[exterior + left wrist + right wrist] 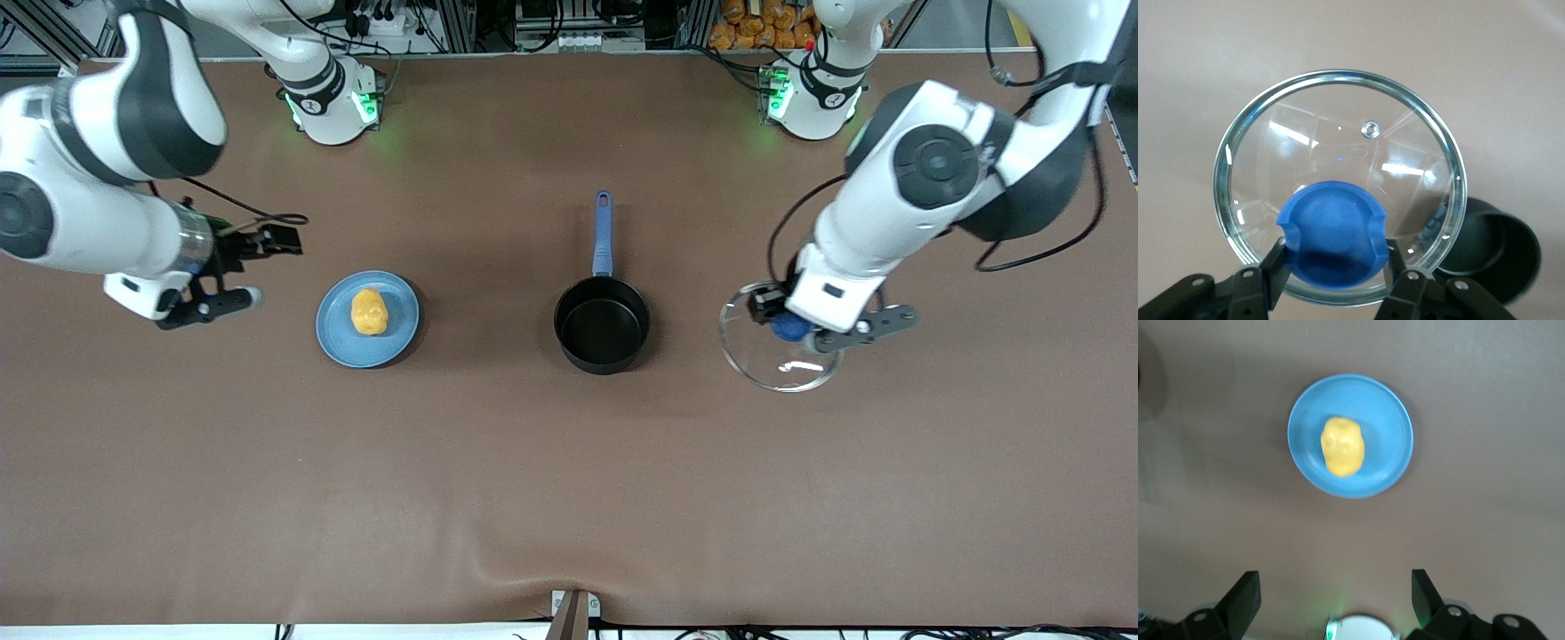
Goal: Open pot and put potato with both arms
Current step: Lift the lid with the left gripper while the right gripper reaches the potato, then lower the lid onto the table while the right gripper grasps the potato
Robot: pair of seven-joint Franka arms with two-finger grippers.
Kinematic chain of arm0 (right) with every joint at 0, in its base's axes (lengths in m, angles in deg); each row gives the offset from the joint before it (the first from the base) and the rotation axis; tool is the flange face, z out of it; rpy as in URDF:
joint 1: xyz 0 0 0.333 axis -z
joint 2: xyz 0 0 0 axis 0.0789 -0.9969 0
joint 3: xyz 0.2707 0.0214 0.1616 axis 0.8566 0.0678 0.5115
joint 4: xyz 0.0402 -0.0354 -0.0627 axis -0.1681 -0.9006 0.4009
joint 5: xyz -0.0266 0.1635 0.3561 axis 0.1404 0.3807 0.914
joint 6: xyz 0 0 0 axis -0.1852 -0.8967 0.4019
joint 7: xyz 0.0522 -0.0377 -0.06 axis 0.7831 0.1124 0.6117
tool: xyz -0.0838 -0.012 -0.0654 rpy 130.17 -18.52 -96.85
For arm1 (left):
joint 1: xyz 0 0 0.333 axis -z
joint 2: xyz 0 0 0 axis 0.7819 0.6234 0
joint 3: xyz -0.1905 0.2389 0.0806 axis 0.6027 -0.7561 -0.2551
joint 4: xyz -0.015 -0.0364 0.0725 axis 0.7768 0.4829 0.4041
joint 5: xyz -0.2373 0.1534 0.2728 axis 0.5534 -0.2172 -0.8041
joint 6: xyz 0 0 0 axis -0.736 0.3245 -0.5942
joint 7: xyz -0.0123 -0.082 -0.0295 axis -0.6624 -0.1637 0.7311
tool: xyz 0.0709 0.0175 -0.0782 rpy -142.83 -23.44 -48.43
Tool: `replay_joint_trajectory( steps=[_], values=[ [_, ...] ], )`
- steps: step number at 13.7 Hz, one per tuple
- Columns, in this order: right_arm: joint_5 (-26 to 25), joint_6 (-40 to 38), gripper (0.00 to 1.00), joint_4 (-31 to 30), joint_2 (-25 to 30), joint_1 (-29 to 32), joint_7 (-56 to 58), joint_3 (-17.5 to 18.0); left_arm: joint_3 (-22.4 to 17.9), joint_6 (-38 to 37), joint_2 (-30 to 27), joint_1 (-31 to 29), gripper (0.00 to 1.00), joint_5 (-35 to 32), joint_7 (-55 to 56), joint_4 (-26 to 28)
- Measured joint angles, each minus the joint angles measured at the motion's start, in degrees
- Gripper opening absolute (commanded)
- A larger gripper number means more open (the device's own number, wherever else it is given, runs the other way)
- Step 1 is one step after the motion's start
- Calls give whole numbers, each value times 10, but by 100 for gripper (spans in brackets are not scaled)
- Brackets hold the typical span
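A: Left gripper [1335, 257] — what have you got?

B: My fingers [1275, 263] are clamped on the blue knob [1331, 243] of the glass lid [781, 356]. Lid hangs level under my hand, over bare table toward my own end. Steel rim and a small vent hole show through the glass in my wrist view.

A: And the pot?

B: The black saucepan [602, 324] stands uncovered mid-table, well apart from the lid, toward the right arm's end from it. Its blue handle [603, 233] points at the robot bases. In my wrist view the pan [1491, 250] shows just past the lid's rim, lower than the lid.

A: Right gripper [209, 298], your notes?

B: My jaws stand wide apart, nothing between them. I hover over bare table at my own end, beside the light-blue plate [338, 342].

A: Potato?

B: The yellow potato [369, 312] lies in the middle of that plate, untouched. In my wrist view plate [1305, 440] and potato [1343, 446] sit well clear of my fingertips [1245, 593]. Plate rests between my hand and the saucepan, apart from both
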Motion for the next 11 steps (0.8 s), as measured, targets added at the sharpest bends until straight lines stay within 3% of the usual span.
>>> replay_joint_trajectory(
  steps=[4, 6, 8, 10, 11],
  values=[
    [0, 169, 100, -119, -1, -23, 0, 1, 9, -19, -40, -83, 0, 1, -57, 2],
    [0, 241, 100, -168, -6, -35, 5, 1, -10, -20, -61, -112, 0, 39, -129, 5],
    [0, 297, 100, -191, -21, -45, 9, 1, -122, -14, -109, -58, 0, 107, -216, 28],
    [-3, 353, 100, -207, -47, -49, 11, 1, -254, 20, -153, 57, 0, 130, -247, 81],
    [-8, 375, 100, -211, -62, -50, 12, 1, -299, 61, -174, 104, 0, 132, -247, 123]
  ],
)
